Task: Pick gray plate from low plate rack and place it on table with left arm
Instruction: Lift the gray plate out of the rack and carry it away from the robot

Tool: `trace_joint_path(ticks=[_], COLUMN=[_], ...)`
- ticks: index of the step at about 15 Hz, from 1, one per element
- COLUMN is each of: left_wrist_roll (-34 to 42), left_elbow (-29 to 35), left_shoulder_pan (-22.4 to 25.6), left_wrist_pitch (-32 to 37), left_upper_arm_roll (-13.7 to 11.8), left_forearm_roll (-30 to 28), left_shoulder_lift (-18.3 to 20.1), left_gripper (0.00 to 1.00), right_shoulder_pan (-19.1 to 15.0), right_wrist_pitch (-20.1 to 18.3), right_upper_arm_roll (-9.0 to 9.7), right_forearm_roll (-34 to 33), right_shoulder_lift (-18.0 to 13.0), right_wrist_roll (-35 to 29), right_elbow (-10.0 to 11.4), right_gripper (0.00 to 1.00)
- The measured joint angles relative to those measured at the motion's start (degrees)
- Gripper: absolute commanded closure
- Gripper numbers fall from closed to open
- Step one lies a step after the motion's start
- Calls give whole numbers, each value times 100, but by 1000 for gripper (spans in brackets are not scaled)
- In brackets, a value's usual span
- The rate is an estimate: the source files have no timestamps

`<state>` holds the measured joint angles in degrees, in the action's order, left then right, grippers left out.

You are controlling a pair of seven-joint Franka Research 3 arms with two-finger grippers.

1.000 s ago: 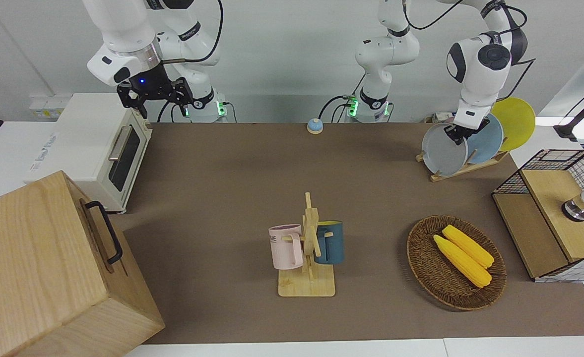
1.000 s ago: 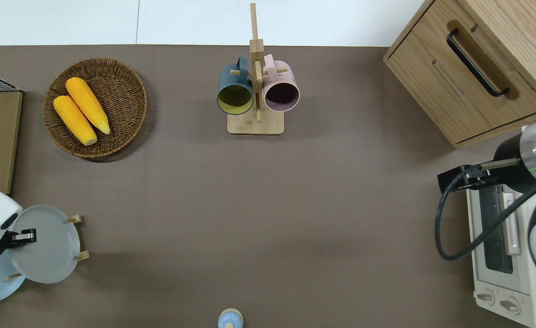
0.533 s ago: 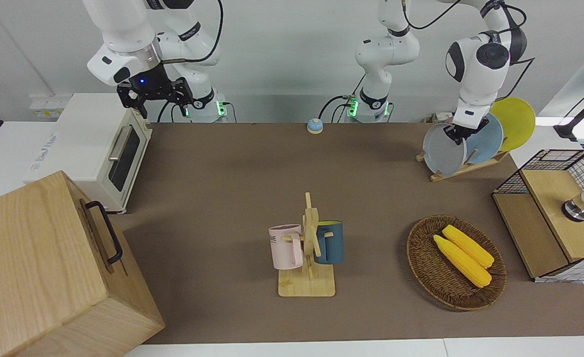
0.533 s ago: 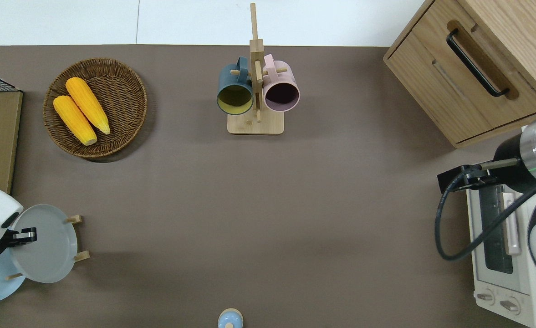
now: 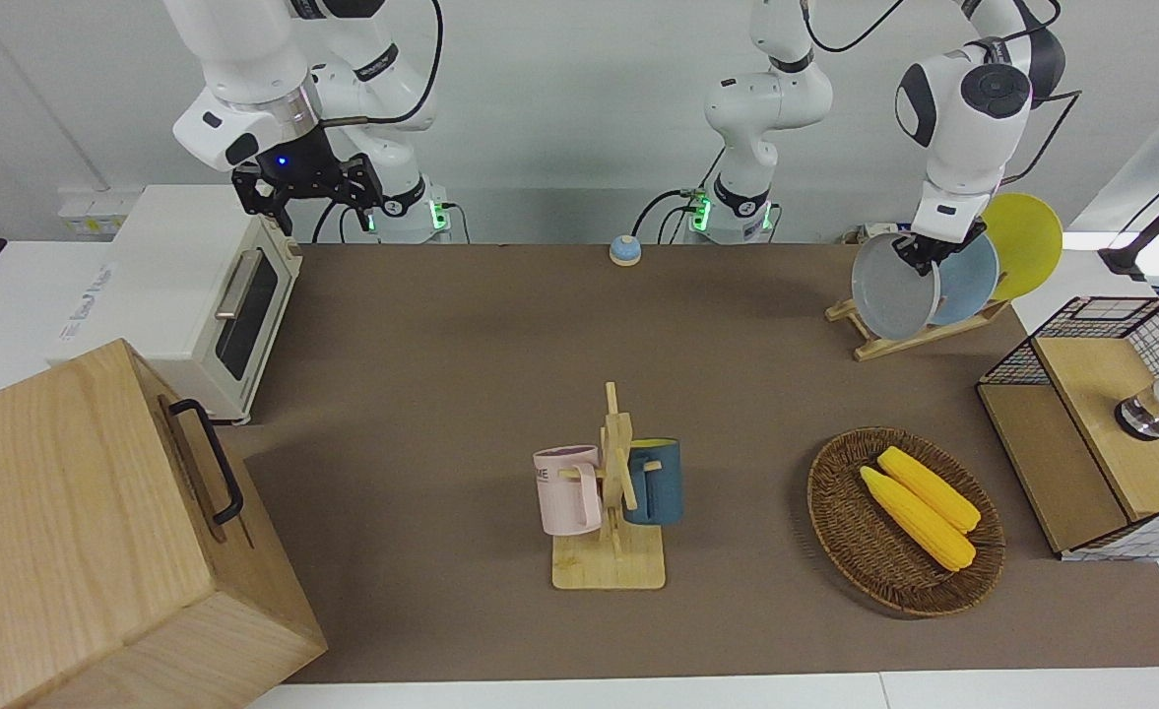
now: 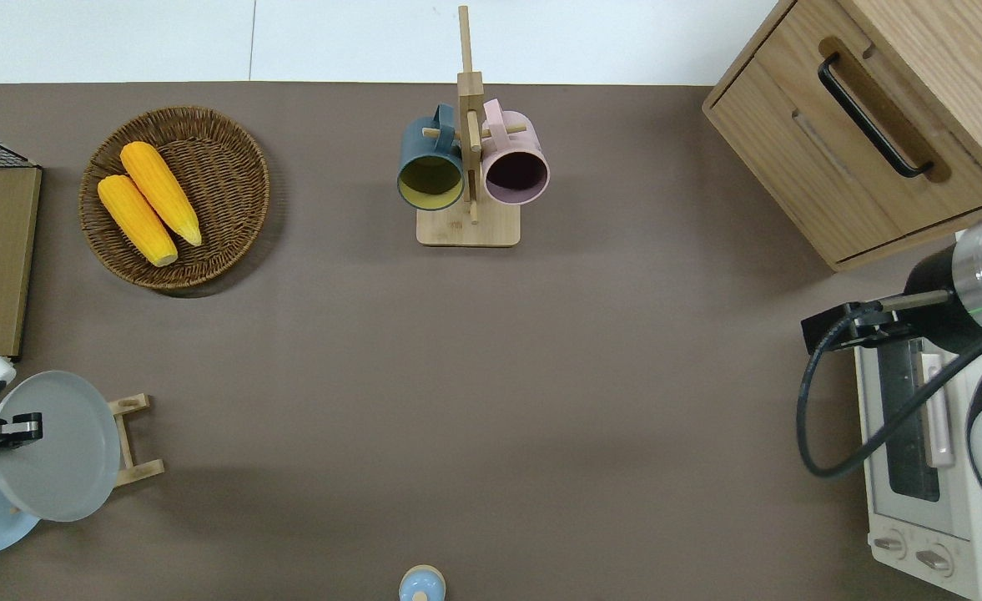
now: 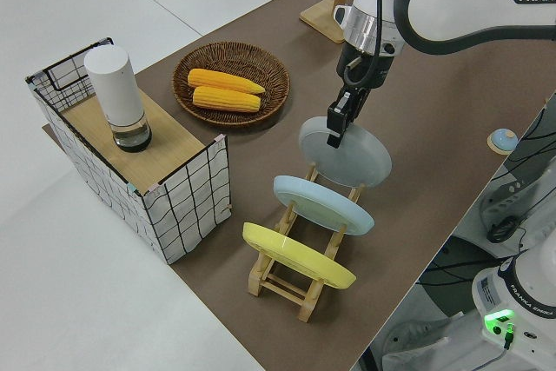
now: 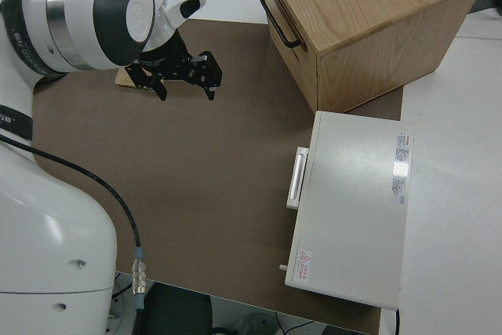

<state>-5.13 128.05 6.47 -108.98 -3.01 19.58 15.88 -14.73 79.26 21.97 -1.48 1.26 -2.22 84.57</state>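
My left gripper [image 5: 919, 254] [image 6: 15, 427] [image 7: 334, 132] is shut on the upper rim of the gray plate [image 5: 892, 295] [image 6: 61, 451] [image 7: 352, 155]. The plate hangs tilted in the air, just over the low plate rack [image 5: 919, 337] [image 6: 132, 438] [image 7: 295, 282], at the left arm's end of the table [image 5: 441, 345] [image 6: 457, 376]. A light-blue plate [image 5: 968, 281] [image 7: 321, 204] and a yellow plate [image 5: 1027, 241] [image 7: 295, 256] still stand in the rack. The right arm is parked, its gripper [image 5: 315, 202] [image 8: 187, 88] open and empty.
A mug stand [image 5: 611, 512] with a pink and a blue mug stands mid-table. A wicker basket [image 5: 840, 532] holds two corn cobs. A wire-sided shelf [image 5: 1091, 433] sits beside it. A toaster oven [image 5: 195, 295] and a wooden cabinet [image 5: 96, 532] stand at the right arm's end.
My left gripper has risen with the gray plate, lifting it up out of the rack; the rack's end slats now show uncovered in the overhead view. The right arm has not moved.
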Motion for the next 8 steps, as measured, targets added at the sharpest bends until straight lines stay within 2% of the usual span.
trace_joint_path(ticks=[4, 8], left_wrist_roll=[344, 755], left_elbow=[-365, -551], left_shoulder_pan=[-1, -3], left_wrist_pitch=[371, 515], left_upper_arm_roll=[7, 9], left_forearm_roll=[-317, -1129], left_shoulder_lift=[6, 8], left_gripper=[860, 860], right_shoulder_pan=[0, 0], right_wrist_pitch=[0, 0], right_upper_arm_roll=[0, 0], right_forearm_roll=[0, 0], right_shoulder_lift=[0, 0], right_wrist_roll=[0, 0], right_elbow=[0, 0], right_gripper=[17, 17])
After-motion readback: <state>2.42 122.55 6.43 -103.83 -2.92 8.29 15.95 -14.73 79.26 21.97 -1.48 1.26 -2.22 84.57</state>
